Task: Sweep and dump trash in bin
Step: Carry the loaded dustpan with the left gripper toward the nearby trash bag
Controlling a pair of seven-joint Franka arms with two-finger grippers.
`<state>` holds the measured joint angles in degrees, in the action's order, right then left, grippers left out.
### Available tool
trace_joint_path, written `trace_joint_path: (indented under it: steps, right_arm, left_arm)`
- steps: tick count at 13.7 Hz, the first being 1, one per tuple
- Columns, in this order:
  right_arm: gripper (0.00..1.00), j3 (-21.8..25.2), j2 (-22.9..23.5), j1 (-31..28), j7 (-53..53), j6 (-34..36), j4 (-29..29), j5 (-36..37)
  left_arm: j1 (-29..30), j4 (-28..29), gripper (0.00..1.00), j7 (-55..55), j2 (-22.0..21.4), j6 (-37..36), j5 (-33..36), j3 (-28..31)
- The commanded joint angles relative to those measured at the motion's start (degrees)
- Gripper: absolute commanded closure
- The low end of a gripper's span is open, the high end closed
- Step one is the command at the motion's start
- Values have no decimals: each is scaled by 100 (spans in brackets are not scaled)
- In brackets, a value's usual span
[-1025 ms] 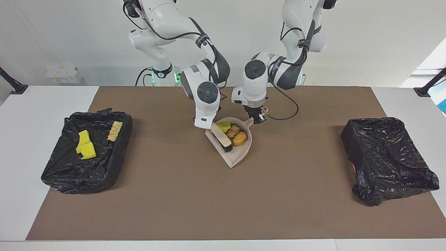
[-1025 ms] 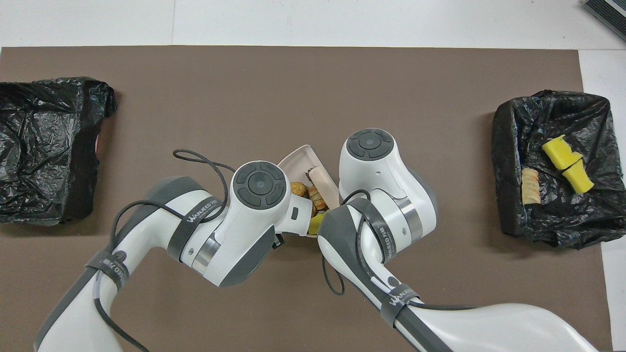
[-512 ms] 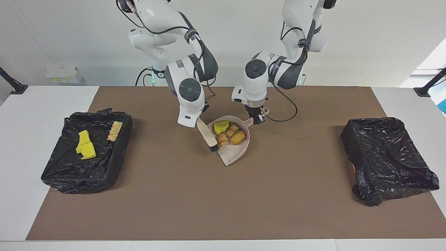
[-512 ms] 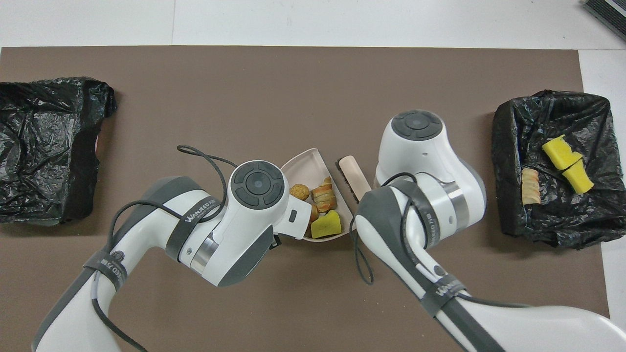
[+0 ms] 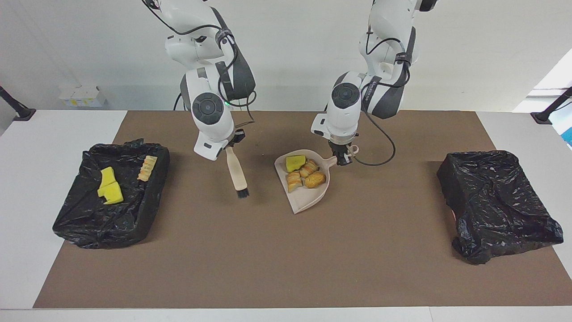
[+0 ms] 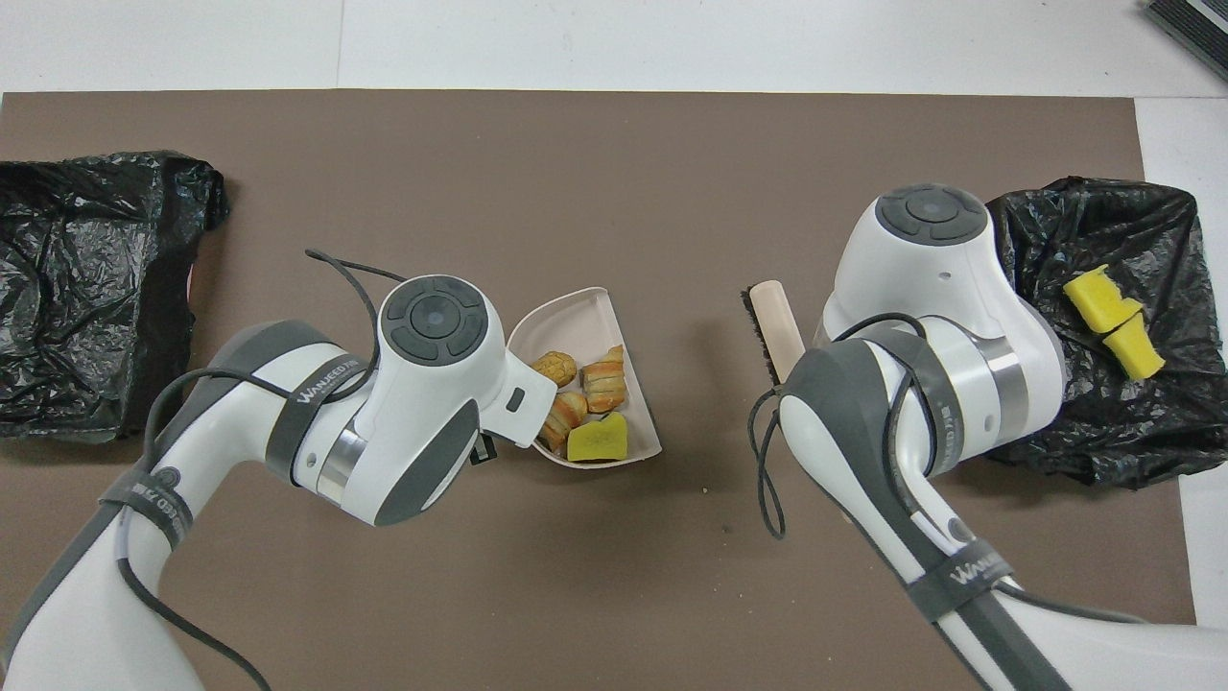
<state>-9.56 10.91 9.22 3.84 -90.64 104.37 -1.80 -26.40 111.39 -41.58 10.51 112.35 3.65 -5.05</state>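
Four pieces of trash, a yellow sponge chunk and three toy pastries, lie in the beige dustpan, whose handle the left hand has clamped at the pan's one o'clock. Sweeping looks finished; next comes carrying the pan level to a bin and tipping it. At the pan's nine o'clock the right hand, clamped on the brush, hangs over the desk. Further that way a black-lined bin holds three pieces; the other bin shows nothing.

A brown mat covers the white bench. Off the mat's corner toward the right arm's end, small white boxes sit nearer the robots.
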Motion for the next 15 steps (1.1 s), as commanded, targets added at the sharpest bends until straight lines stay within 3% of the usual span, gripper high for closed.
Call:
trace_joint_path:
  steps: [1,9,12,15]
  right_arm:
    - [100,-64,-343,412,879,-243,460,-4]
    - [100,-81,-414,1678,2446,-498,531,-1190]
    - [100,-107,-19,2204,2620,-1235,680,-1585]
    - [100,-116,-27,2444,2980,-1604,1101,-1613]
  left_arm:
    - [310,119,100,-594,-198,-99,327,-5]
    - [2102,76,100,-3713,-1296,-635,364,4]
    - [2788,-292,100,-4261,-1324,-969,364,4]
    - [3421,-731,100,-4682,-1245,-987,364,4]
